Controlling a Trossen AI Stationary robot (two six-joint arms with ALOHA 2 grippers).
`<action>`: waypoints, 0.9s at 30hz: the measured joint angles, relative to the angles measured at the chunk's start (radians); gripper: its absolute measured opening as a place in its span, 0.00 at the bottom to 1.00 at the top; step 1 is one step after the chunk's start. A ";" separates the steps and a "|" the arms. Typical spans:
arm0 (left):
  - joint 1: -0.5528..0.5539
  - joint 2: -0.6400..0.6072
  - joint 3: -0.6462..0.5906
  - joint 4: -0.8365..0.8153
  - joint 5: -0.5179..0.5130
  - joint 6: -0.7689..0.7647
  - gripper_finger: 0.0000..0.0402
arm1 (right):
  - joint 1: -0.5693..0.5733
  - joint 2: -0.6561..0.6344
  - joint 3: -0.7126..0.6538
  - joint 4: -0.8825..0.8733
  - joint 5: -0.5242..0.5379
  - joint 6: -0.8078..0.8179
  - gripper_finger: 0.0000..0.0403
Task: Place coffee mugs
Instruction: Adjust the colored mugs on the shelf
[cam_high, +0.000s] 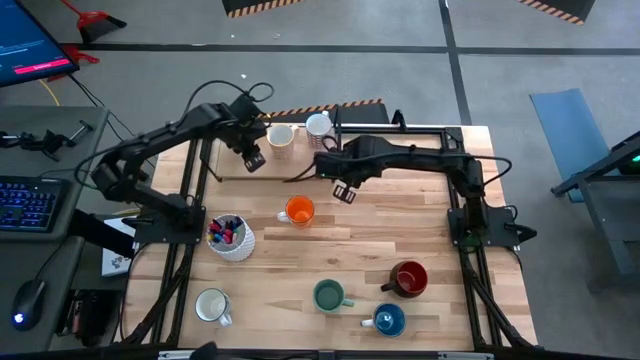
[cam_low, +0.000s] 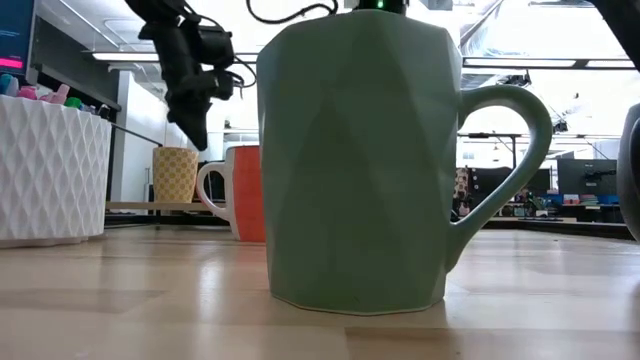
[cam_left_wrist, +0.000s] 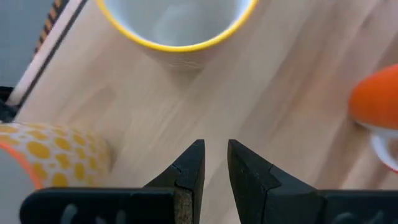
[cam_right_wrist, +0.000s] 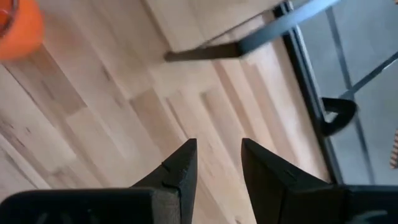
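My left gripper (cam_high: 254, 160) (cam_left_wrist: 214, 155) hovers over the far left of the table, its fingers a narrow gap apart with nothing between them. Just beyond it stand a cream mug with a yellow rim (cam_high: 281, 135) (cam_left_wrist: 176, 25) and a yellow-dotted mug (cam_left_wrist: 46, 155) (cam_low: 175, 175). My right gripper (cam_high: 345, 192) (cam_right_wrist: 217, 155) hangs open over bare wood at the table's middle, a little beyond the orange mug (cam_high: 299, 211) (cam_right_wrist: 15, 28). Green (cam_high: 328, 295), dark red (cam_high: 409, 278), blue (cam_high: 388, 320) and white (cam_high: 212, 305) mugs stand upright along the near side.
A white patterned pen holder (cam_high: 232, 238) with markers stands on the left, near the orange mug. A thin dark bar (cam_right_wrist: 205, 53) lies on the wood beyond my right gripper. The black frame rails (cam_high: 460, 215) run along the table's sides. Bare wood lies around the table's middle and right.
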 joint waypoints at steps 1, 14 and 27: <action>-0.003 0.007 0.000 0.006 -0.013 0.001 0.15 | 0.002 0.000 -0.013 0.024 -0.003 0.006 0.26; -0.016 0.084 0.001 0.104 -0.015 0.009 0.15 | 0.030 0.000 -0.047 0.144 -0.038 0.010 0.26; -0.016 0.118 0.002 0.189 -0.069 0.033 0.15 | 0.042 0.000 -0.047 0.158 -0.046 0.034 0.26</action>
